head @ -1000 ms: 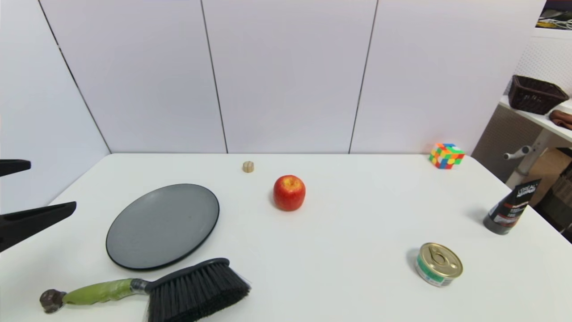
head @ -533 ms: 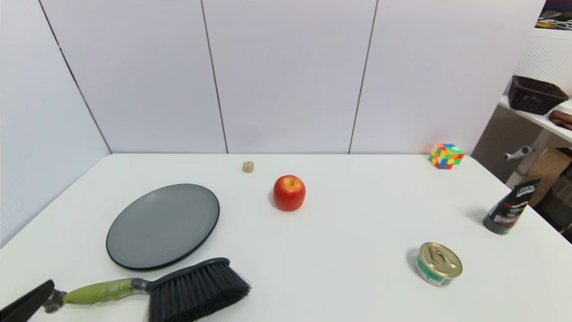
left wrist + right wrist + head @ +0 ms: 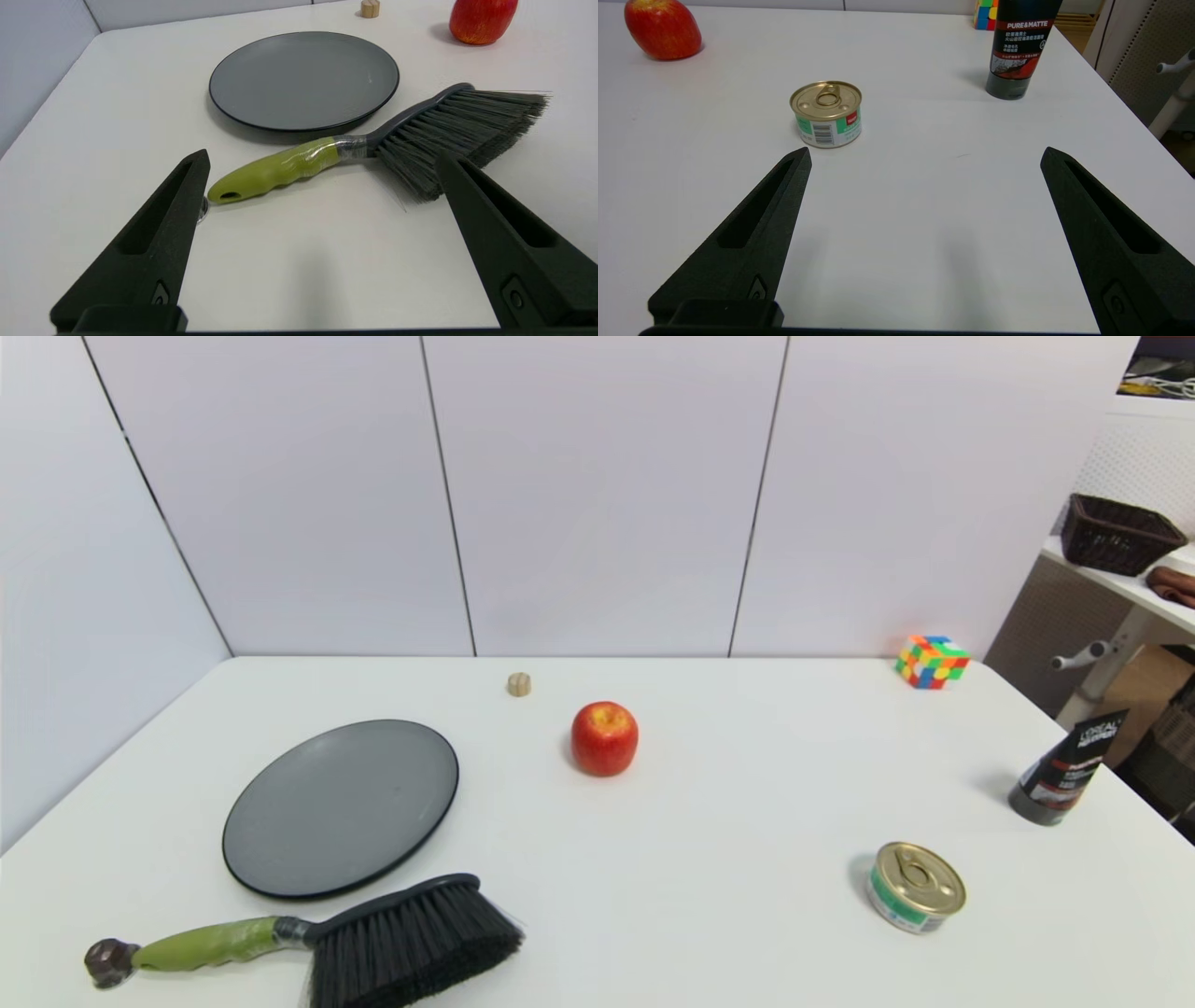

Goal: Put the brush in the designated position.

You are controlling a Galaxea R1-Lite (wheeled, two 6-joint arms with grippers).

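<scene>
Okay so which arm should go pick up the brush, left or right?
Left, probably. The left gripper is open with the brush lying just ahead of it, beside the grey plate. The right gripper faces the can across the table.

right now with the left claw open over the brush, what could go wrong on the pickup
1. The brush lies right beside the plate; a claw finger coming down at the neck could knock the rim.
2. The handle is curved and looks glossy, so a grip near its tip might slip or let the bristle end swing.
3. The left claw is out of the head view, so only its wrist view guides alignment.
</scene>
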